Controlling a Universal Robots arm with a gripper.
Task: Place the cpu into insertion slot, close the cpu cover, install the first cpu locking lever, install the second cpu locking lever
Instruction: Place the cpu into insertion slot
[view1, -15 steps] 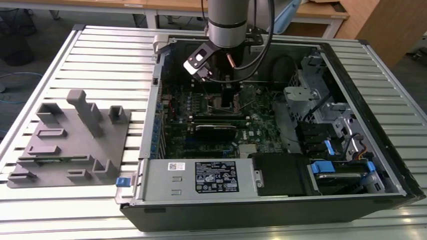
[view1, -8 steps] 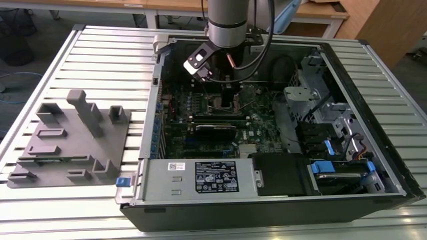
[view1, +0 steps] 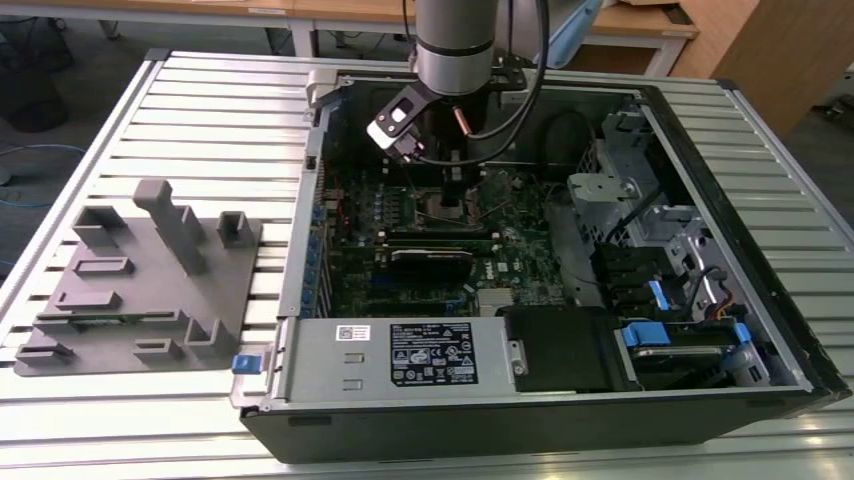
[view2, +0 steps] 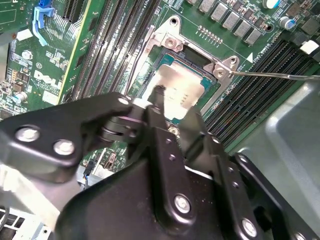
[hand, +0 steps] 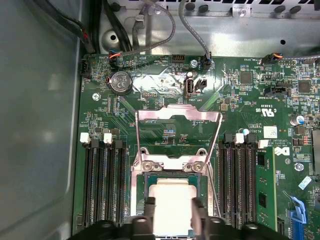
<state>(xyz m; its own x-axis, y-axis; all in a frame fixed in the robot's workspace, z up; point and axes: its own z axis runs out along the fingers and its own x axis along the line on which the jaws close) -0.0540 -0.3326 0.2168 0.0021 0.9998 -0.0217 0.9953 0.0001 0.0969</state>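
Well off the socket, toward the exterior view's left, a grey rack lies on the table beside the computer case. Inside the case the gripper hangs right over the socket, its fingers apart above the chip, which lies low within the socket's frame. At the socket's hinge side the cover stands flipped open. A thin wire lever sticks out from one socket corner, unlatched. Placing the chip looks to be done; closing the cover likely comes next.
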